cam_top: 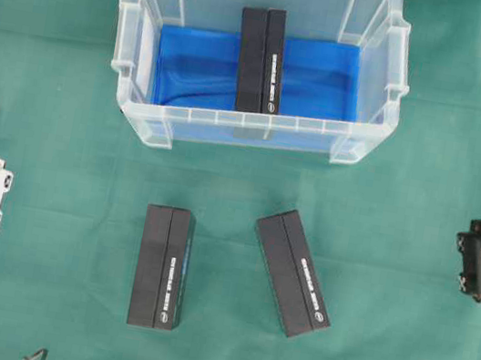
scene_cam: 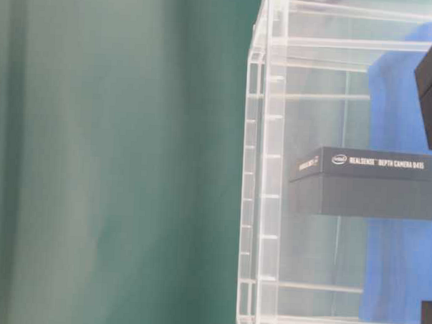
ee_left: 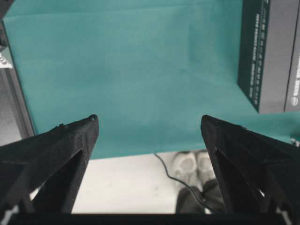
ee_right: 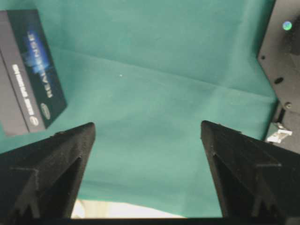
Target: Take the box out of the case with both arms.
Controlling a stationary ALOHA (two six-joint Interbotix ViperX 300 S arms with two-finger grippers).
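In the overhead view the clear, translucent plastic rectangular case [cam_top: 247, 140] with rim handles sits in the upper middle of the frame on the green cloth-covered table [cam_top: 56, 66], a crumpled blue sheet [cam_top: 318, 77] lining its floor. One black rectangular box with white lettering [cam_top: 260, 60] lies inside it, at the centre of the floor with bare blue sheet on both sides; in the table-level view the same box [scene_cam: 366, 183] shows through the case wall [scene_cam: 262, 171]. Two more black boxes lie on the cloth below the case: one upright in the frame at lower centre-left [cam_top: 161, 267], the other [cam_top: 292, 273] tilted, just right of it and apart from it. The left gripper [ee_left: 150, 124] sits at the left edge of the overhead view, well apart from the case, its black fingers [ee_left: 61, 154] spread wide over bare cloth with nothing between them. The right gripper [ee_right: 147, 129] sits at the right edge, its fingers [ee_right: 243, 159] likewise wide apart and empty, a box corner at the upper left of its view.
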